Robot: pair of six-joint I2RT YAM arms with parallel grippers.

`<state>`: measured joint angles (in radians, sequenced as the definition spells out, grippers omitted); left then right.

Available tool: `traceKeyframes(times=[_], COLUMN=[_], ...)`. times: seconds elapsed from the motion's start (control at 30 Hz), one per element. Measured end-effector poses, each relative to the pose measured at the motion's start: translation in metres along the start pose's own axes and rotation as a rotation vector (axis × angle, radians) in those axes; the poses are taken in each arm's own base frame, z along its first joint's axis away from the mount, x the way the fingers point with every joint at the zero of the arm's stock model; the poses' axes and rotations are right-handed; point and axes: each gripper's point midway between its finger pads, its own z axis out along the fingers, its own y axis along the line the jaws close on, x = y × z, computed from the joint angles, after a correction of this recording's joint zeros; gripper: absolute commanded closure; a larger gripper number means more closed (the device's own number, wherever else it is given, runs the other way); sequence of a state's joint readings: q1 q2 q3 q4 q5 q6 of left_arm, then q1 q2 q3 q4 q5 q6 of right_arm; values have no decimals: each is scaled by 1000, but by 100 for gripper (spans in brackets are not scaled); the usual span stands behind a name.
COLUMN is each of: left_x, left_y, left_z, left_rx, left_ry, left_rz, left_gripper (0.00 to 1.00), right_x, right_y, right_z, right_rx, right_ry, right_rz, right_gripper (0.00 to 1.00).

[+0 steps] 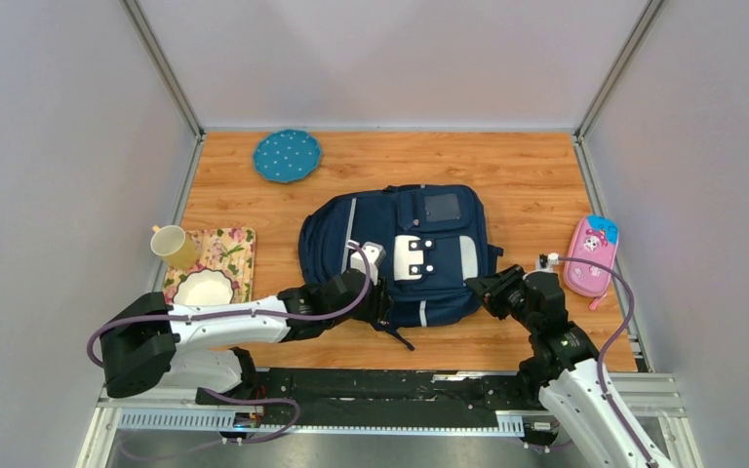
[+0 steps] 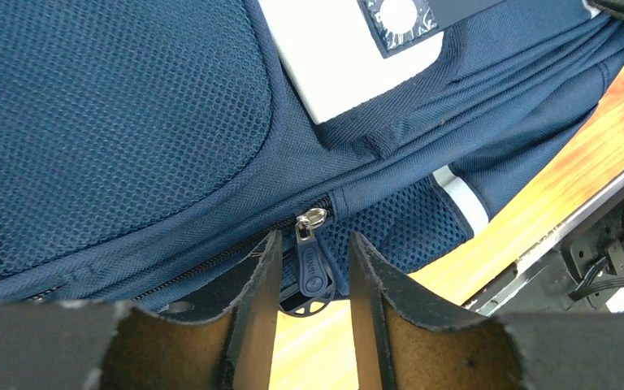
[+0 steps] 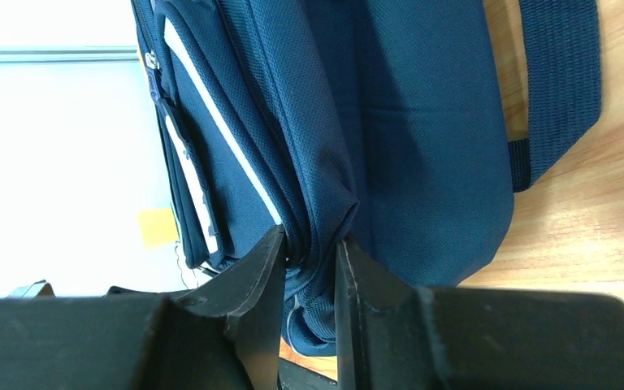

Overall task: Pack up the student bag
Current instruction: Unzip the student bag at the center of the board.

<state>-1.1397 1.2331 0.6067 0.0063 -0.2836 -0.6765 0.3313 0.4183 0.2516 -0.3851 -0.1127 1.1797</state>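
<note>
Gap between student bag [image 1: 400, 249] and pencil case [image 1: 592, 255]

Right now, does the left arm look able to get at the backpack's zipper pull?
Probably yes: the backpack's zipper pull hangs between the parted fingers of the left gripper, with nothing blocking it.

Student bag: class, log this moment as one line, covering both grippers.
left gripper: open, straddling zipper pull | right gripper: shut on student bag edge fold | student bag: flat on table
</note>
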Motion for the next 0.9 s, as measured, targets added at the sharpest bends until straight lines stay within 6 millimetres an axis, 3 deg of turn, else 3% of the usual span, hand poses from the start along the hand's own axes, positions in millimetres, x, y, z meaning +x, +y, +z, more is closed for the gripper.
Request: traceKeyframes(times=[0.23, 0.43, 0.67, 0.83, 0.9], left_x=[7, 23, 22, 16, 12], left_y=[-7, -3, -3, -6, -6], left_z=[5, 4, 5, 6, 7], left_rx=[32, 37, 34, 44, 46], left_ry=[35, 71, 66, 41, 30], left_rz=[-55, -95, -112, -128, -139], left_gripper=[58, 66, 41, 41, 49], right_x=[0, 0, 0, 0, 0], right_y=[3, 5, 8, 9, 10], right_z=[-1, -2, -4, -5, -5], right_rx=[-4, -11, -15, -18, -20], right_ry=[3, 7, 10, 12, 12], right_rz=[-18, -22, -30, -36, -39], right_gripper=[73, 72, 72, 72, 72])
